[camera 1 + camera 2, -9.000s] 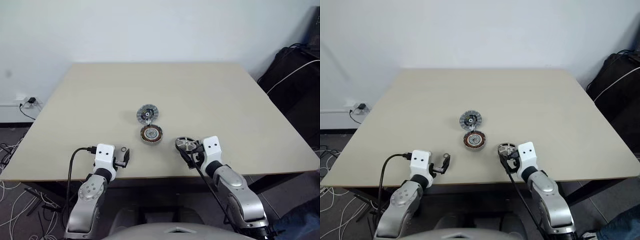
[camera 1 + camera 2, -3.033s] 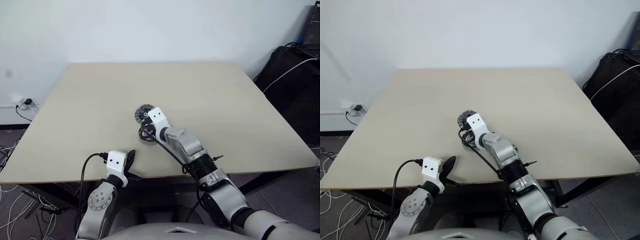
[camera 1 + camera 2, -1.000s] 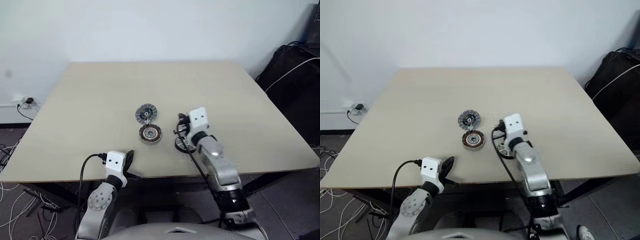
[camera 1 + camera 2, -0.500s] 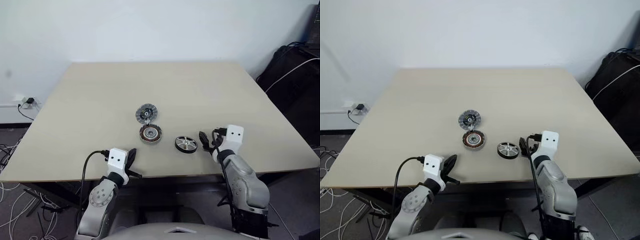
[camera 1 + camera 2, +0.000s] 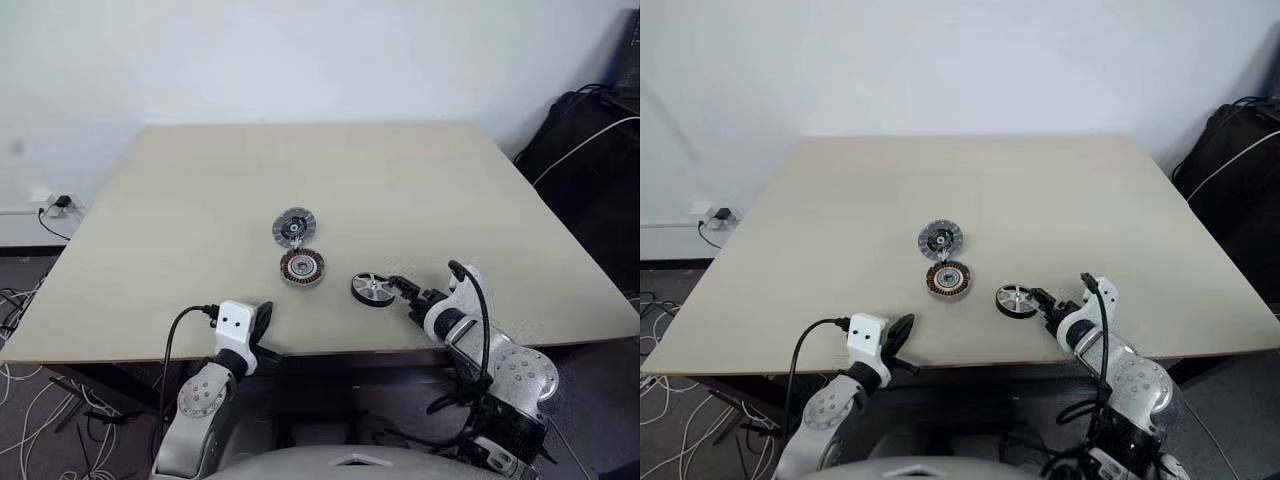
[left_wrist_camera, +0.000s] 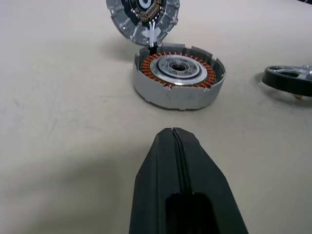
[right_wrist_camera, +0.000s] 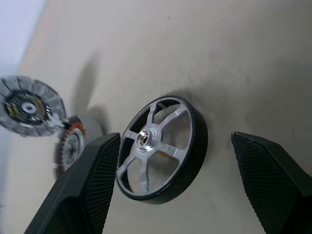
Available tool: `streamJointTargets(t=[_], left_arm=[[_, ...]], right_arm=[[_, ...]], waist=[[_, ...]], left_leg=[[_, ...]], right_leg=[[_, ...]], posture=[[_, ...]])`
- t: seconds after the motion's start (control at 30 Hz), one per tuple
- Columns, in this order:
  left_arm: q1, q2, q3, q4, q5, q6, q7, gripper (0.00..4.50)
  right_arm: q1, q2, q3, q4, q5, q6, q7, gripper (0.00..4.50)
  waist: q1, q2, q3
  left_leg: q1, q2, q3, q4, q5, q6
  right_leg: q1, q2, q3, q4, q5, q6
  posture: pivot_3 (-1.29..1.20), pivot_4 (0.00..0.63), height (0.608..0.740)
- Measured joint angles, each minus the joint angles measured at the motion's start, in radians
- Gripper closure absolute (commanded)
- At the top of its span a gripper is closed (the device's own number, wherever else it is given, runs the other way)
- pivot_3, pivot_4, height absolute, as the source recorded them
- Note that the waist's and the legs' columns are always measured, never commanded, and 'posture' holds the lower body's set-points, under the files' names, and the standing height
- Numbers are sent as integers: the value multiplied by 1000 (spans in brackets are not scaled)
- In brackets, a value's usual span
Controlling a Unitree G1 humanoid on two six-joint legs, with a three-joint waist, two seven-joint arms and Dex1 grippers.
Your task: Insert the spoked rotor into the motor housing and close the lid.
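Note:
The spoked rotor (image 5: 371,289) lies flat on the beige table (image 5: 200,200), dark rim and silvery spokes up, to the right of the motor housing (image 5: 302,268). The housing's copper windings face up with nothing inside. Just behind the housing, the lid (image 5: 294,228) is open, ribbed face showing, touching the housing's far rim. My right gripper (image 7: 175,137) is open right beside the rotor, one finger (image 7: 92,180) on each side of it in the right wrist view. My left gripper (image 6: 173,134) is shut and empty near the front edge, pointing at the housing (image 6: 179,80).
The table's front edge runs just under both grippers. A black bag (image 5: 590,150) with a white cable stands on the floor to the right. Cables and a wall socket (image 5: 55,205) are at the left.
My right gripper is reaching for the rotor, which now lies on the table. It closed a little, rolled over and drew back toward the front right. The left gripper shut and moved a little.

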Motion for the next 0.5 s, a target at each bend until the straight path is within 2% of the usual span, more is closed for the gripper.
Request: streamJointTargets(t=[0.2, 0.5], left_arm=[[0, -1, 0, 0, 0, 1, 0, 4500], [1, 0, 0, 0, 0, 12, 0, 4500]], right_arm=[[-32, 13, -53, 96, 84, 11, -91, 626], [-30, 14, -66, 198, 225, -14, -143, 626]], waist=[[-2, 3, -2], [-12, 4, -3]], left_leg=[[0, 0, 0, 0, 0, 0], [1, 0, 0, 0, 0, 1]], right_leg=[[0, 0, 0, 0, 0, 0], [1, 1, 0, 0, 0, 1]], posture=[[0, 0, 740], [0, 0, 740]])
